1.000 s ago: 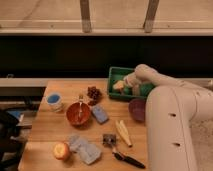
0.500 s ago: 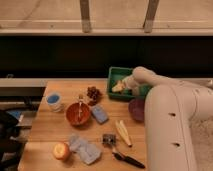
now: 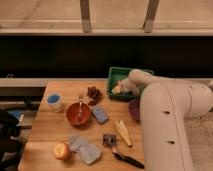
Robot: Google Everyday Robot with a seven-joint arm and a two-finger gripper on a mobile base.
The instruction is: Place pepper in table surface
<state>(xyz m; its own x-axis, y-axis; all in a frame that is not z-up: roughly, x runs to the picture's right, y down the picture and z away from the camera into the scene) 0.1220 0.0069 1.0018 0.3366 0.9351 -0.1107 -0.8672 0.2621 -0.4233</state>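
Note:
My gripper [image 3: 118, 89] is at the end of the white arm [image 3: 150, 95], down inside the green tray [image 3: 115, 74] at the table's back right. A pale yellowish thing lies by it in the tray. No slender orange-red pepper shows anywhere; it is hidden or out of view. The wooden table surface [image 3: 47, 131] stretches to the left and front of the tray.
On the table stand a blue cup [image 3: 54, 101], an orange-red bowl [image 3: 78, 114], a dark clustered thing [image 3: 93, 93], a blue sponge [image 3: 100, 114], a pale yellow vegetable [image 3: 123, 132], an apple [image 3: 61, 150], a bluish packet [image 3: 85, 148], a black-handled brush [image 3: 122, 156] and a purple bowl [image 3: 134, 109].
The gripper has shifted slightly to the left inside the green tray. Nothing on the table has moved.

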